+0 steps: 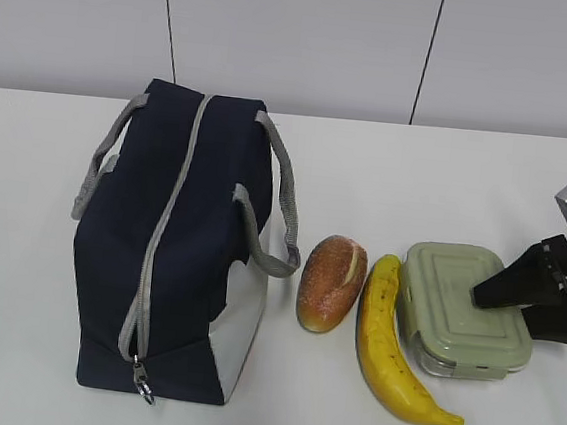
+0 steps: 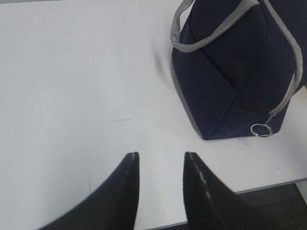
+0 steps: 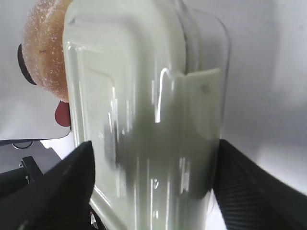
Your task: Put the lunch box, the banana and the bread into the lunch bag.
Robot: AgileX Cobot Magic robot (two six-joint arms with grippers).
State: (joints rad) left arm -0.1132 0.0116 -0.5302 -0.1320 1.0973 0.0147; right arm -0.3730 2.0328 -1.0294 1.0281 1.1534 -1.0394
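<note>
The navy lunch bag (image 1: 169, 252) lies at the left with its grey zipper shut and the ring pull (image 1: 144, 392) at the near end; it also shows in the left wrist view (image 2: 230, 72). The bread (image 1: 332, 283), the banana (image 1: 391, 343) and the green-lidded lunch box (image 1: 460, 305) lie side by side on the table to its right. My right gripper (image 1: 505, 316) is open, one finger over the lid of the lunch box (image 3: 144, 110), the other beside its right side. The bread (image 3: 45, 52) shows behind the box. My left gripper (image 2: 160, 155) is open and empty over bare table, left of the bag.
The white table (image 1: 448, 178) runs back to a pale wall. Its front edge (image 2: 268, 184) lies just beyond my left gripper's fingers. One of the bag's grey handles (image 1: 279, 202) hangs toward the bread.
</note>
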